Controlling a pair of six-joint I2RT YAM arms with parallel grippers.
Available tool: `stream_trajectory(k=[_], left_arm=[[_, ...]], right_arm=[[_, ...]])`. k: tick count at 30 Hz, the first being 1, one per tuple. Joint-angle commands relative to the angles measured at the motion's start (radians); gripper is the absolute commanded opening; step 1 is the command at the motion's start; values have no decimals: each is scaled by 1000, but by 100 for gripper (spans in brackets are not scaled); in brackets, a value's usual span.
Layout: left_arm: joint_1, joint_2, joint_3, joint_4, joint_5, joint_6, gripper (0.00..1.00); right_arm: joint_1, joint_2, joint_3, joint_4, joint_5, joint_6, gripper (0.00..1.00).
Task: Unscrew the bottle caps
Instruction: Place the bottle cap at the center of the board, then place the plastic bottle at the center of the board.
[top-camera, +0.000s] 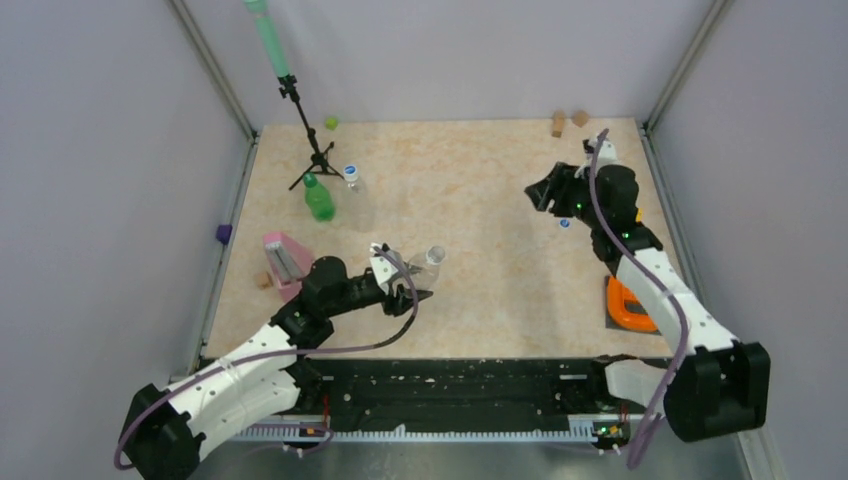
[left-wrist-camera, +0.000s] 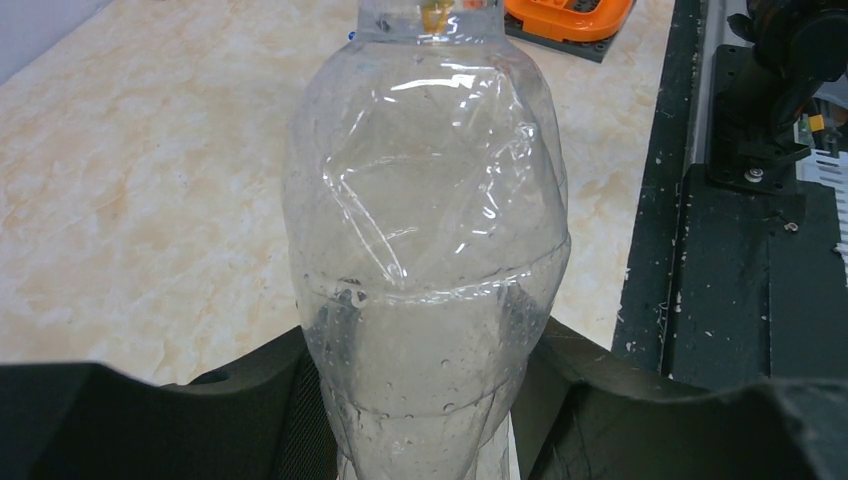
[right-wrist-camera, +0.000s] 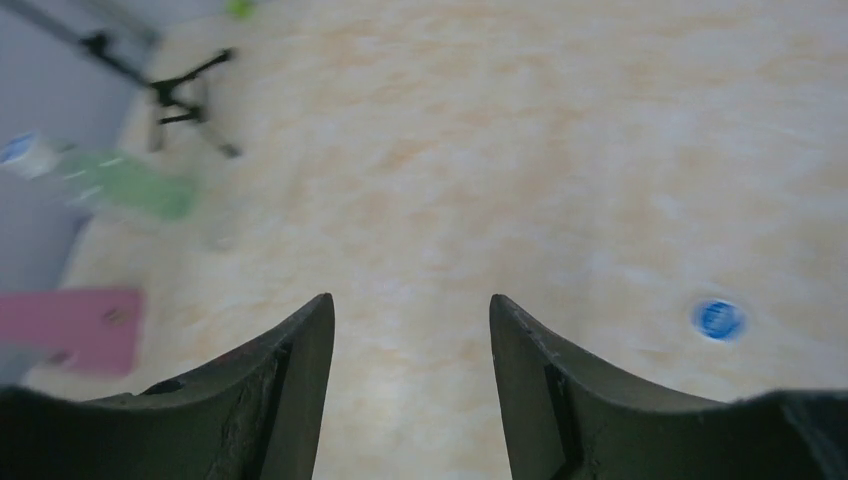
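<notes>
My left gripper (top-camera: 410, 290) is shut on the base of a clear bottle (top-camera: 427, 261), held tilted above the table. The bottle fills the left wrist view (left-wrist-camera: 425, 230) between the jaws of that gripper (left-wrist-camera: 425, 360). No cap shows on its neck. A loose blue cap (top-camera: 565, 222) lies on the table, also in the right wrist view (right-wrist-camera: 718, 318). My right gripper (top-camera: 541, 192) is open and empty above the table, left of that cap, its fingers apart (right-wrist-camera: 410, 310). A green bottle (top-camera: 319, 200) with a dark green cap and a clear bottle (top-camera: 356, 192) with a blue cap stand at the back left.
A black tripod (top-camera: 312, 150) holding a green tube stands at the back left. A pink block (top-camera: 283, 258) lies beside my left arm. An orange tool (top-camera: 630, 305) lies by my right arm. Wooden blocks (top-camera: 558, 123) and a lime-green lump (top-camera: 330, 123) sit along the back edge.
</notes>
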Motion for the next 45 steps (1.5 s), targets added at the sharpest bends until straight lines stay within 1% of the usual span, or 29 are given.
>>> stream_trajectory(k=[1, 3, 5, 6, 8, 9, 13, 15, 18, 20, 22, 26, 30, 36, 45], left_arm=[[-2, 5, -9, 94, 61, -42, 0], [-1, 12, -12, 118, 88, -54, 0], [-1, 28, -10, 126, 96, -63, 0], [-1, 37, -4, 120, 97, -63, 0], [-1, 55, 6, 105, 100, -61, 0], [-2, 62, 9, 99, 101, -59, 0], [-1, 71, 13, 86, 92, -58, 0], [-1, 70, 11, 91, 93, -62, 0], [-2, 75, 15, 92, 101, -63, 0], [-1, 79, 17, 91, 111, -68, 0], [-1, 86, 21, 89, 131, -70, 0], [-1, 101, 29, 85, 141, -78, 0], [-1, 118, 33, 91, 147, -80, 0], [-1, 142, 48, 101, 140, -95, 0], [-1, 184, 69, 96, 185, -91, 0]], right_arm=[[193, -211, -174, 275, -472, 163, 57], [321, -293, -191, 243, -356, 156, 57], [400, -367, -202, 225, -270, 155, 57], [425, -392, -213, 237, -267, 168, 57], [463, -423, -231, 275, -318, 174, 57], [482, -430, -227, 266, -325, 170, 56], [573, -448, -222, 229, -252, 134, 56], [597, -429, -215, 226, -247, 127, 56], [633, -392, -197, 206, -178, 109, 56], [637, -373, -173, 166, -150, 86, 56], [637, -360, -162, 163, -146, 78, 57], [637, -330, -165, 233, -231, 103, 57], [639, -339, -200, 331, -257, 142, 57], [639, -297, -185, 313, -265, 138, 57], [642, -202, -201, 385, -307, 159, 54]])
